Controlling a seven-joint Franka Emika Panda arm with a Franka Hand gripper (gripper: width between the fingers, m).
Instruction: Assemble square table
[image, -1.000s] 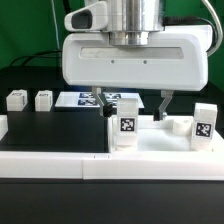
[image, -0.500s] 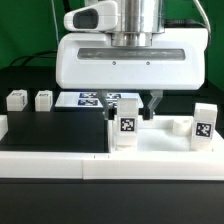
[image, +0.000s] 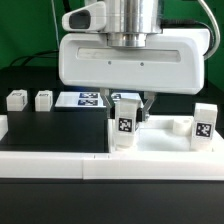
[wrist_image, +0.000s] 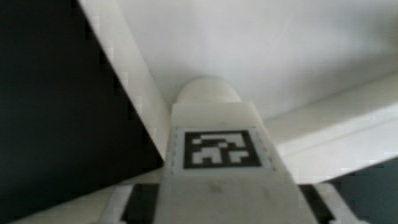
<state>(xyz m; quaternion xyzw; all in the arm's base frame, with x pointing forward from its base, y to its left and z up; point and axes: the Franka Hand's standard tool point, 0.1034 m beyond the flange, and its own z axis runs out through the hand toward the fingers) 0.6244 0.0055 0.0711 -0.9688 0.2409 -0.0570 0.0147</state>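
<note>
White leg (image: 124, 139), black-white tag (image: 125, 126); white tabletop (image: 170, 146); work surface (image: 55, 130) seemingly black.

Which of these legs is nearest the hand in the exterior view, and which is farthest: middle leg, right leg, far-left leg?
1. Middle leg: directly under the hand, between its fingers.
2. Right leg: upright, off to the exterior view's right.
3. Far-left leg: at the exterior view's left edge, set farther back.
</note>
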